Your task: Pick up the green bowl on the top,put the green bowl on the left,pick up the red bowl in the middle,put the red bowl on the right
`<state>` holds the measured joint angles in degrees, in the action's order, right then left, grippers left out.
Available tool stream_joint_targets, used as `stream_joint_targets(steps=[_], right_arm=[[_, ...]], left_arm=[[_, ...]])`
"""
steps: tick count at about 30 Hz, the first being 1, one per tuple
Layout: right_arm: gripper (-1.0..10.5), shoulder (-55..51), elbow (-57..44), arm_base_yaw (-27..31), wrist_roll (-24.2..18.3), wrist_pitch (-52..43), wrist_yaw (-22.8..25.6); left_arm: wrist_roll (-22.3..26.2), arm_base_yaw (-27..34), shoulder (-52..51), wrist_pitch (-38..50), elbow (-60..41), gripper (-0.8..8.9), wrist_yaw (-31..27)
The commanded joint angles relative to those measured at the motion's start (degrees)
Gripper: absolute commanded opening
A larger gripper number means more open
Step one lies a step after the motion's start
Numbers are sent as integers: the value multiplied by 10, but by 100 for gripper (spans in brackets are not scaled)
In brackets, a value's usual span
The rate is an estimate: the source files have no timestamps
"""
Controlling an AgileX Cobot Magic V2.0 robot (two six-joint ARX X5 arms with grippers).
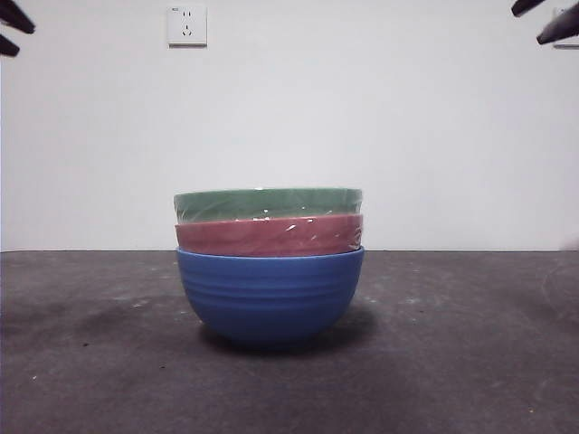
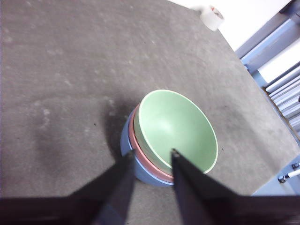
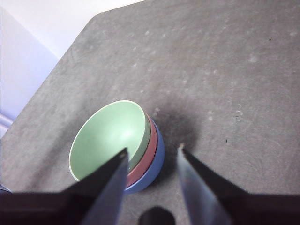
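Note:
Three bowls stand nested in one stack at the middle of the dark table. The green bowl (image 1: 268, 203) is on top, the red bowl (image 1: 269, 236) sits under it, and a blue bowl (image 1: 270, 296) is at the bottom. The stack also shows in the left wrist view with the green bowl (image 2: 177, 127) and red bowl (image 2: 143, 151), and in the right wrist view with the green bowl (image 3: 107, 137) and red bowl (image 3: 144, 157). My left gripper (image 2: 151, 153) is open and empty, high above the stack. My right gripper (image 3: 152, 151) is open and empty, also high above it.
A white wall socket (image 1: 186, 25) is on the back wall. A roll of white tape (image 2: 210, 18) lies at the table's far edge in the left wrist view. A metal frame (image 2: 276, 61) stands beyond the table. Black arm tips (image 1: 14, 27) show at the top corners.

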<state>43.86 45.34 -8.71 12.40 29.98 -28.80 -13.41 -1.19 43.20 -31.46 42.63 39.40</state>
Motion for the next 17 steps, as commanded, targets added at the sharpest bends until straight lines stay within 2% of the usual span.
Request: stream_joint_targets(steps=[1,4,8,17], right_arm=[[257,-1,1,0,0,-3,-2],[256,-1,1,0,0,-3,-2],[256,-1,1,-1,0,-3,-2],[254,0,1,-1,2,-3,-2]], left_arm=[[-4,-19,13,15,6,364,-3],[-5,-51,42,18,21,363,-20],[3,-123,96,9,59,363,-85],[52,-282,262,-74,188,342,-275]])
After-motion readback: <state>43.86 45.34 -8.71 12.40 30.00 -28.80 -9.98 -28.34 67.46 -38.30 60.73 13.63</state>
